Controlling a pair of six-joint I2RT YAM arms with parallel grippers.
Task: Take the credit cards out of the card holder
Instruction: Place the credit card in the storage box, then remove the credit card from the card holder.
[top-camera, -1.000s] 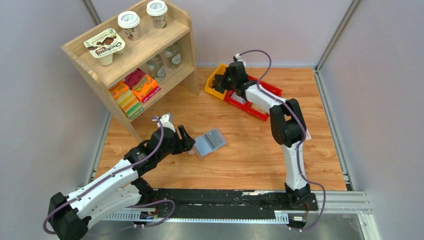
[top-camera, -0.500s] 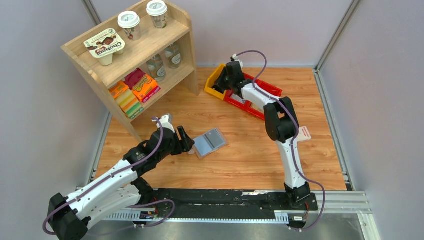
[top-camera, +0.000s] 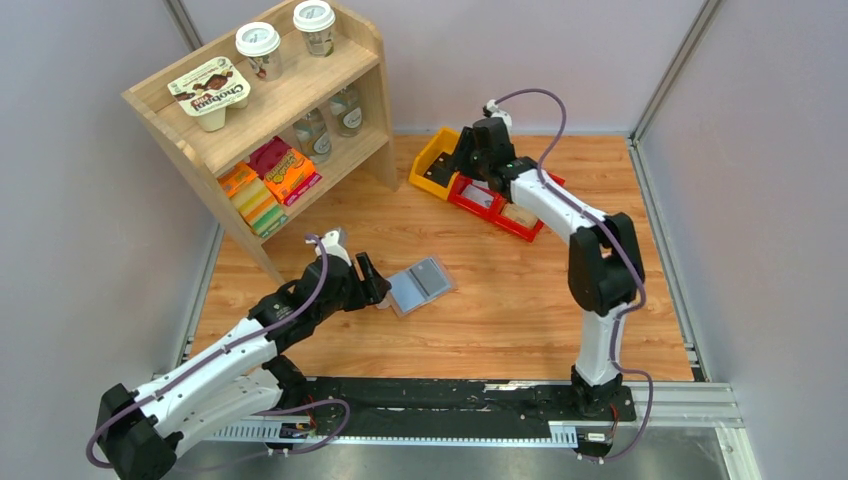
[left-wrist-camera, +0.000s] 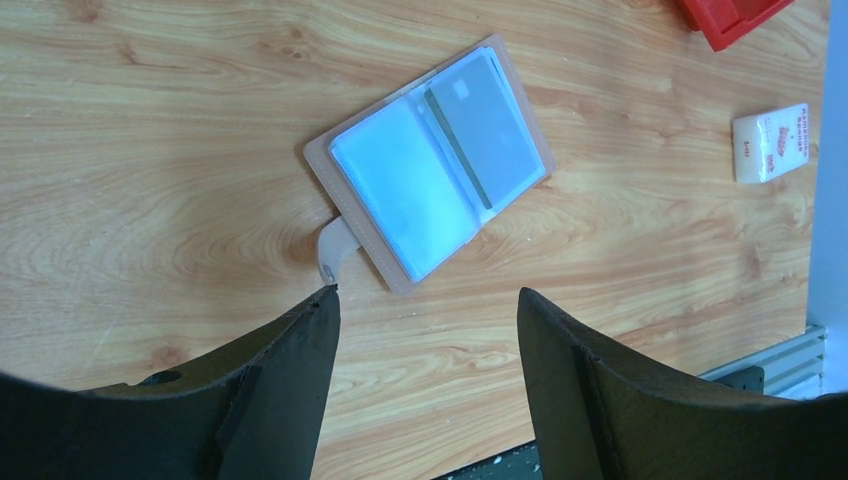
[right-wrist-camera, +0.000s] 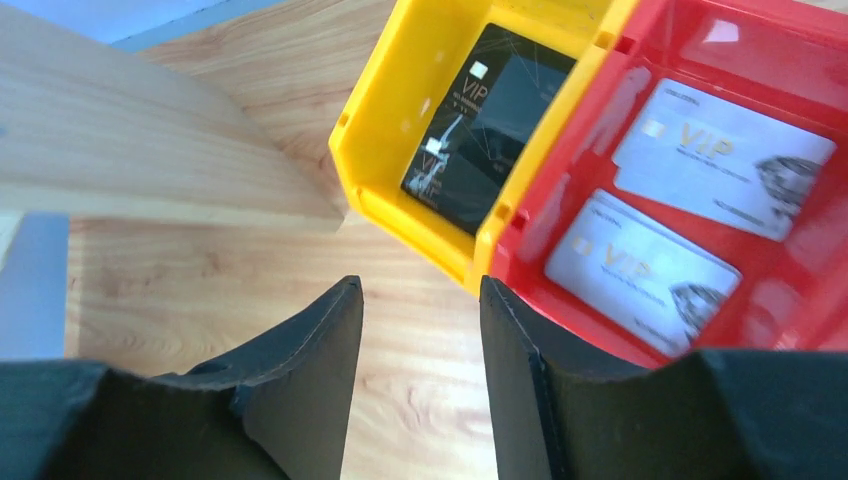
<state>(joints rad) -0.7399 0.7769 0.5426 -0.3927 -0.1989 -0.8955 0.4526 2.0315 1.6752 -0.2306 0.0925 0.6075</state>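
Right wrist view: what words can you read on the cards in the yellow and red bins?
"VIP": black plastic card in the yellow plastic bin.
"VIP": upper pale plastic card in the red plastic bin.
"VIP": lower pale plastic card, same bin.
Smaller print: too blurred to read.

Overhead rear view, wrist cameras close, card holder (top-camera: 420, 286) shared
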